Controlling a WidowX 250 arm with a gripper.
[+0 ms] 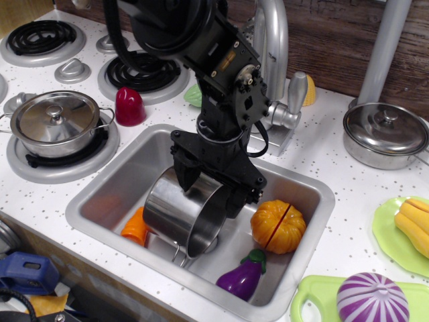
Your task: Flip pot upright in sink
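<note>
Item: steel pot (179, 209), tilted on its side in the sink (305, 182) beside a toy pumpkin (277, 225); I have the jaws wide open at its rim, to tip it upright.

The pot (181, 209) is mirror-bright polished steel; the sink (305, 180) duller brushed metal; the bench (335, 164) smooth speckled white; the pumpkin (277, 226) glossy plastic.

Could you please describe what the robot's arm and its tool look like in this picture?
The arm is matte black and made of chunky, blocky segments, with a small orange-yellow label and a few silver screws on the wrist section. A black cable loops beside it. The tool is also black, with two broad flat fingers.
</note>
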